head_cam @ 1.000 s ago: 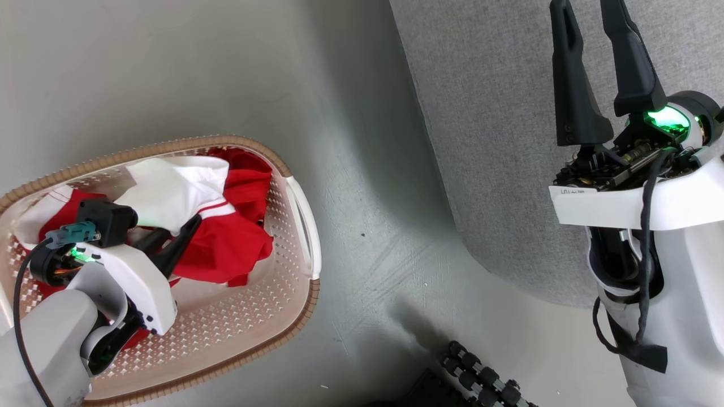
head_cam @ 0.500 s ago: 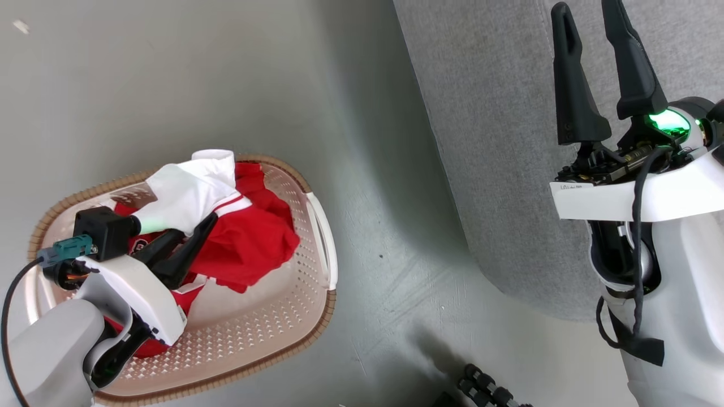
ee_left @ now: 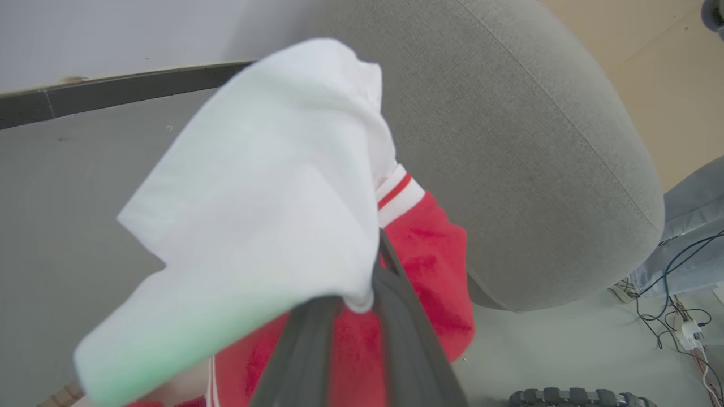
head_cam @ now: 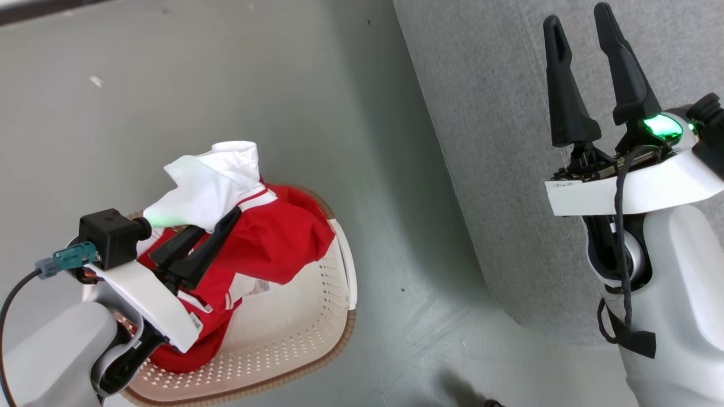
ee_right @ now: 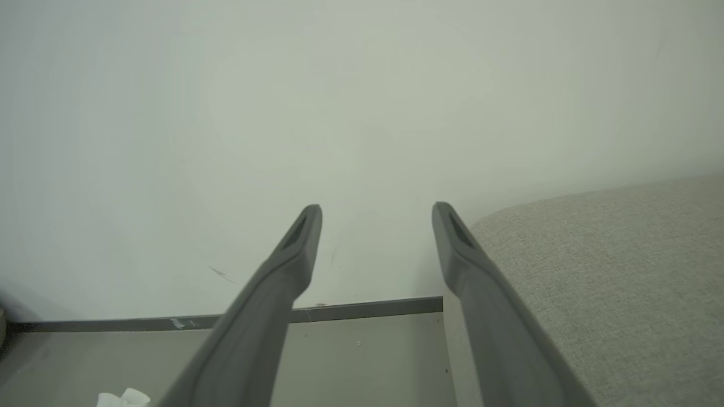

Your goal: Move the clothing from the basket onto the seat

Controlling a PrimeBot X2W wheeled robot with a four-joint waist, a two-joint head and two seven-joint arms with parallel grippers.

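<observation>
I'm in the lift-and-carry step. My left tool (head_cam: pixel 215 225), in the lower left of the head view, is pinched narrow on the clothing (head_cam: pixel 277 243), its 2 dark fingers (head_cam: pixel 203 249) biting where a white panel meets the red cloth. The bundle sits above the rim of the basket (head_cam: pixel 322 333), but a red fold at its bottom hangs down inside, so I judge the garment isn't quite free. The seat (head_cam: pixel 498 141) fills the upper right of that view, well apart from the basket across a strip of bare grey floor (head_cam: pixel 226 85). My right tool (head_cam: pixel 577 17) shows against the seat at the upper right, spread wide with nothing between its fingers. Next, I reckon, I need to raise the left arm until the trailing fold clears the rim, swing it toward the right of the frame, and let go only once the cloth is over the cushion; a snag on the rim could tip the basket. The clothing is soft and limp, red with white panels and thin striped trim, and it droops in loose folds, so I expect it to sway in transit. The basket is stiff cream plastic, perforated and round-cornered, with a brown woven-look rim. The seat is coarse grey upholstery with a rounded edge and a seam.
</observation>
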